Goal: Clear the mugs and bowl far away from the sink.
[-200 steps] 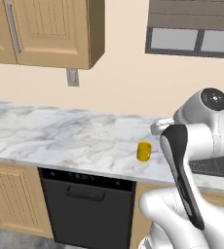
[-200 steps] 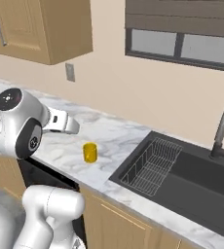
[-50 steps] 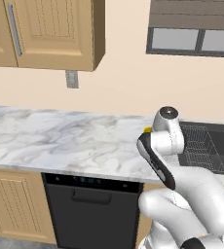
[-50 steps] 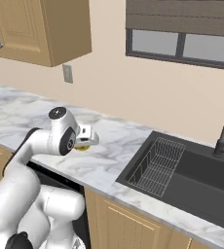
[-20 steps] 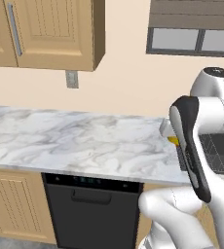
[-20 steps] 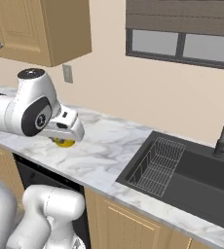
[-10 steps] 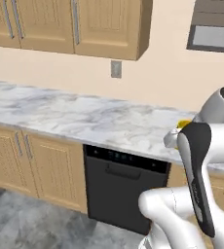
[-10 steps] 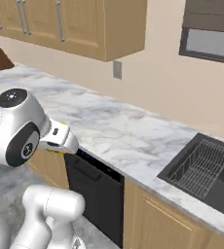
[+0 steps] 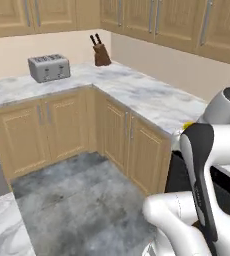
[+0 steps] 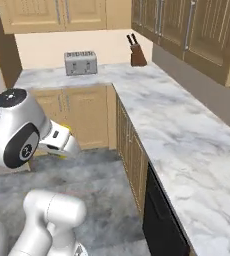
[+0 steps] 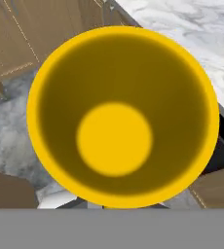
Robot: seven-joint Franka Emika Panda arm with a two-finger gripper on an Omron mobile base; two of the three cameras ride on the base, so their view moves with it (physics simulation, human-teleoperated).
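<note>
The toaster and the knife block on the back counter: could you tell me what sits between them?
Nothing does. In the right base view the toaster and the knife block stand apart on the marble counter, with bare countertop between them; the left base view agrees.

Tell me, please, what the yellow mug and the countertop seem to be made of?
The plain yellow round mug looks like glazed ceramic or smooth plastic: one even colour, no pattern, a soft matte sheen; which of the two, the render leaves open. The grey-veined white countertop looks like polished marble or a marble-look stone, judging from its cloudy grey veins.
</note>
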